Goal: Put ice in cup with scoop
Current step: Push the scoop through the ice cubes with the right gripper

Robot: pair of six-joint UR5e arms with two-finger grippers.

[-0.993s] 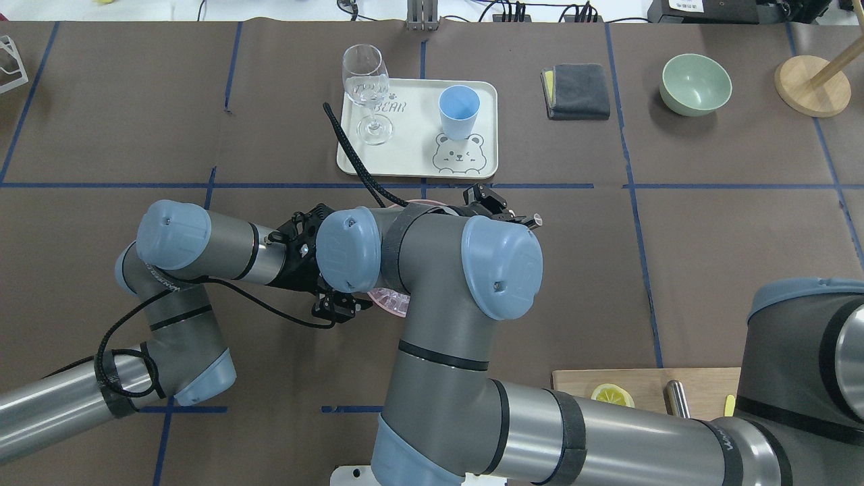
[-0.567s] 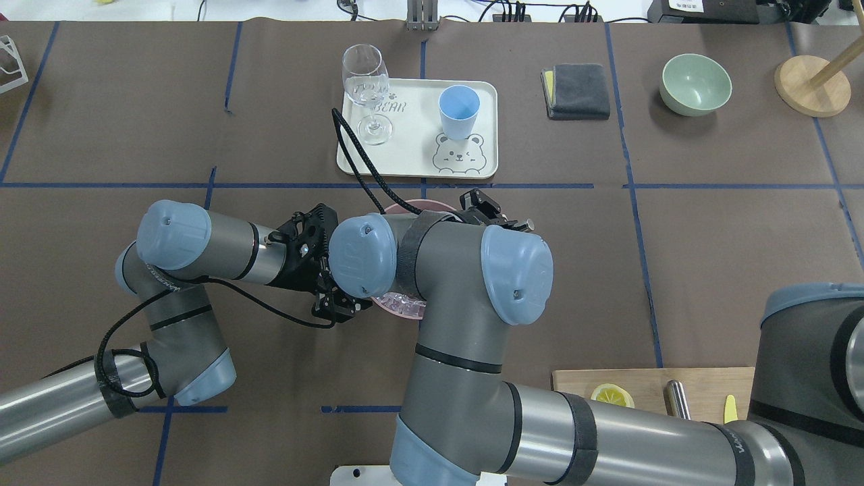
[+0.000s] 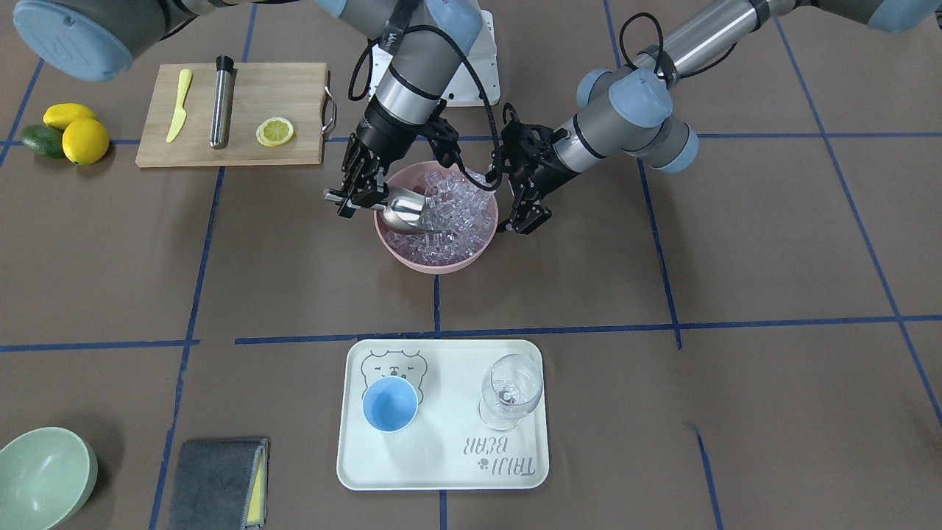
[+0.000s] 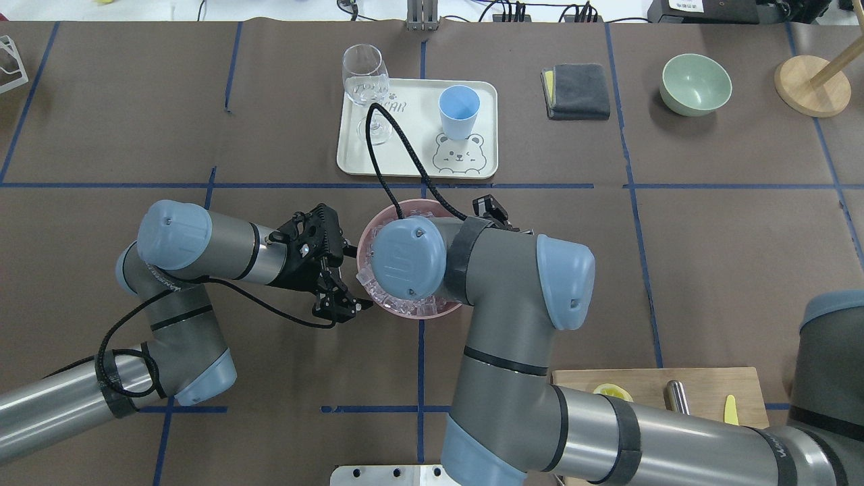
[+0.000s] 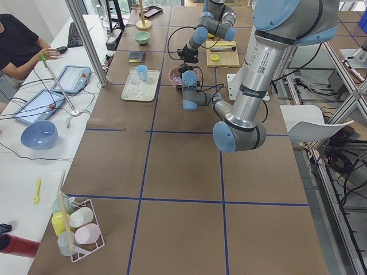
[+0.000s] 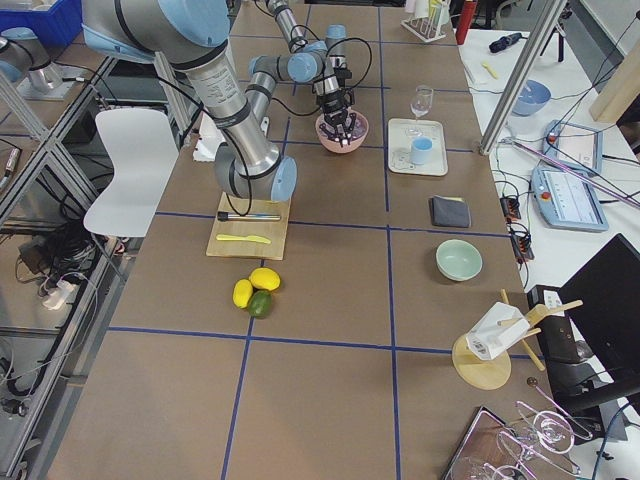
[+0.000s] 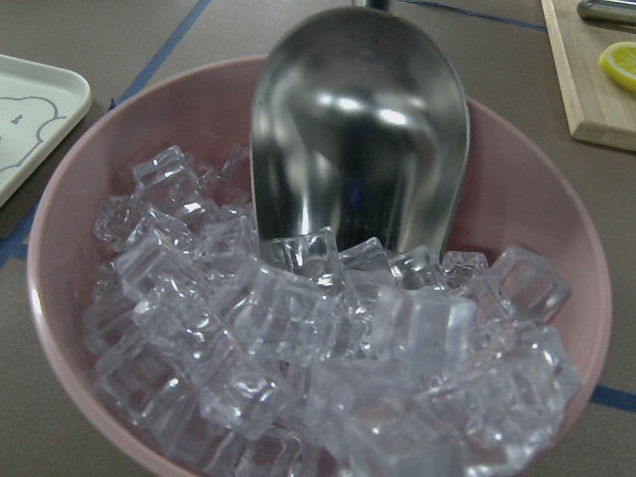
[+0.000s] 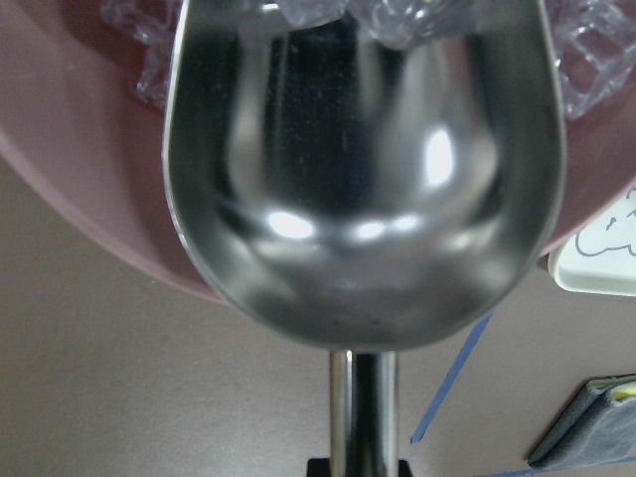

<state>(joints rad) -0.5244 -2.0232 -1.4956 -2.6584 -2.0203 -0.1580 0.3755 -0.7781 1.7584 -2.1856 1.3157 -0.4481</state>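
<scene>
the right gripper, clenched on the rod handle of the scoop, tips the steel trough into a pink bowl heaped with ice. the scoop's lip is among the cubes at the pile's edge, and the trough behind it is almost empty, as the left wrist view shows. the left gripper hangs just beside the bowl's rim on the robot's left; its fingers are parted. the cup stands apparently empty on a tray on the far side of the bowl from the robot, next to a wine glass.

the step in hand looks to be the loading of the scoop. done well, the lip would drive low and forward under the cubes rather than skate over them, then the handle would drop so the trough comes level before it lifts. a modest load suits the small cup. the push may shove the light bowl, so a brace from the left gripper would help.
</scene>
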